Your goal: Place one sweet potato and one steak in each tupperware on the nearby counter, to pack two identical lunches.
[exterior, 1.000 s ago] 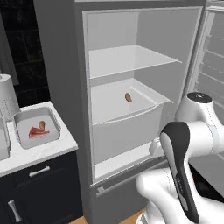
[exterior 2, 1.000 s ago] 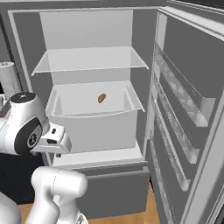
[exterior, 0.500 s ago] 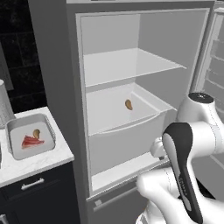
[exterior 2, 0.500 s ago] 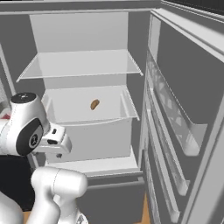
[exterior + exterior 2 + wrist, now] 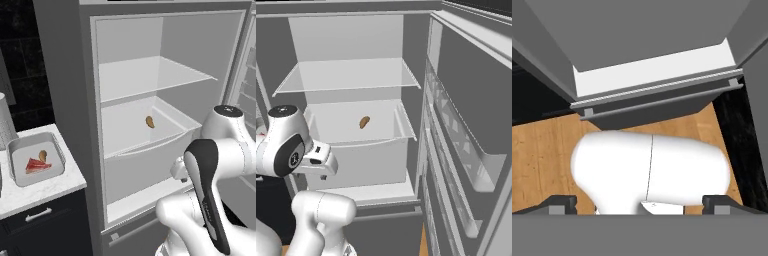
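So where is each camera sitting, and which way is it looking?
Left base view: behind the arm on its left, facing the open fridge and the counter with a tupperware holding a steak and a sweet potato; the white arm rises at lower right.
Right base view: behind on the right, facing the fridge and its open door; the arm rises at lower left.
Hand view: on the hand, looking down at the fridge's bottom edge and wooden floor; the open gripper shows its tips at the bottom.
Both base views share the sweet potato in the fridge drawer.
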Robot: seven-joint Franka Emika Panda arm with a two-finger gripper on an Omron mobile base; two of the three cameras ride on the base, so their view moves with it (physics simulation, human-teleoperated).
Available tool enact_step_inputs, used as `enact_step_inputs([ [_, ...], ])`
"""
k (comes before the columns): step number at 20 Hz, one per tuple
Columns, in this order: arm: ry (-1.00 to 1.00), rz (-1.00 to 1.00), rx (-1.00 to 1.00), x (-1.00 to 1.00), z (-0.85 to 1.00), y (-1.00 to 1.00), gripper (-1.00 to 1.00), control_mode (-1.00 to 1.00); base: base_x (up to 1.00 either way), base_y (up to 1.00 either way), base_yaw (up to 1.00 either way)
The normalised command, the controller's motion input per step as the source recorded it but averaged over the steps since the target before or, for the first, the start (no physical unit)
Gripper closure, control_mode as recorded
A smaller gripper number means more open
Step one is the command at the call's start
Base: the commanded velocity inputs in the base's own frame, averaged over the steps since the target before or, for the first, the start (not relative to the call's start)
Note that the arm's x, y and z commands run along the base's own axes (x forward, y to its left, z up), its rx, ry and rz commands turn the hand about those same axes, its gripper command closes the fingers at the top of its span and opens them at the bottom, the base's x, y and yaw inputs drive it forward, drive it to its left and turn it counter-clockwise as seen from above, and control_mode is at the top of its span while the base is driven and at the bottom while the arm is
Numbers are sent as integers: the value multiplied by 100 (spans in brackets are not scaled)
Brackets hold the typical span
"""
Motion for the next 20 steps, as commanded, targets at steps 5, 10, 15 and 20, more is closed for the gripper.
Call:
enact_step_inputs([
  [5,-12,0,-4,-2,1,0,-100,-100,0,0,0],
  [10,-57,0,-23,-4,17,0,-100,-100,0,0,0],
  [15,-41,1,8,69,68,0,-100,-100,0,0,0],
  [20,-7,0,14,100,20,-3,-100,-100,0,0,0],
])
